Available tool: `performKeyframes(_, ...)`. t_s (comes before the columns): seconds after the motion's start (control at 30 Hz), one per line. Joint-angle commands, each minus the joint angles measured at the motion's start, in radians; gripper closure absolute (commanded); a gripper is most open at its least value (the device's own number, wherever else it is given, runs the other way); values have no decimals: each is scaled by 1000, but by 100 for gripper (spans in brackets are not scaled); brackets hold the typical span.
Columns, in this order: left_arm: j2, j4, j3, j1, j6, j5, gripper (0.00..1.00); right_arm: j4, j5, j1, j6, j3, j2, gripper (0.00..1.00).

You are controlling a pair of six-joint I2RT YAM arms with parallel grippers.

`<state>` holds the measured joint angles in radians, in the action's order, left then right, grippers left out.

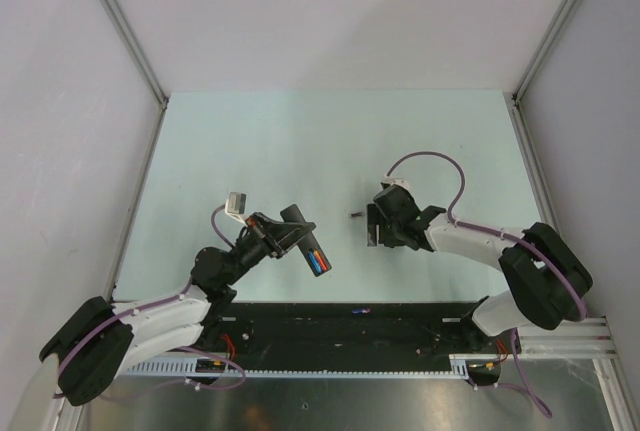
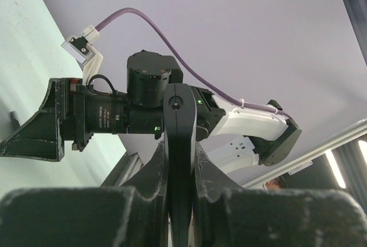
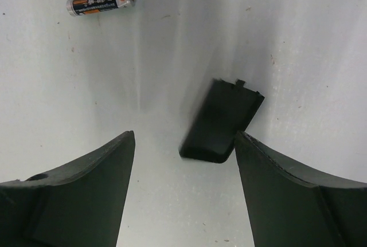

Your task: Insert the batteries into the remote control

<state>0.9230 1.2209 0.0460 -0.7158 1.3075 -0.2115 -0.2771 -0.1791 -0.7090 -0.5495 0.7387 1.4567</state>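
The left hand [image 1: 283, 234] is clamped on the remote control [image 1: 308, 247] and holds it lifted off the desk [image 1: 250, 141]. In the top view the remote's long axis runs on a diagonal, from far-left to near-right, and the hand grips it around its upper half. The nearer end sticks out past the fingers toward the right arm. Two batteries [image 1: 318, 259], one blue and one red-orange, lie side by side in that end, along the remote's length. In the left wrist view the remote shows edge-on as a thin upright black slab pinched between the two fingers.

The right hand [image 3: 183, 137] is spread wide and grips nothing, hovering low over the desk. A flat black cover [image 3: 221, 121] lies between its fingers, closer to the right one, with its tabbed edge pointing away from the hand and its length slanted up to the right. A loose battery [image 3: 100, 2], black with orange markings, lies well beyond the left fingertip. It lies almost crosswise to the hand, and its button end seems to point right, though that is hard to make out.
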Motion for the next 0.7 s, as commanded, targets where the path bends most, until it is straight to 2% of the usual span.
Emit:
performKeyframes(0.0, 0, 37, -84, -5, -19, 4, 100, 16, -20, 8, -1, -10, 11, 25)
performKeyframes(0.33, 10, 37, -81, -5, -20, 3, 100, 19, -14, 22, -4, -18, 16, 27)
performKeyframes(0.67, 10, 37, -81, -5, -19, 3, 100, 21, -2, 54, -17, -39, 25, 45)
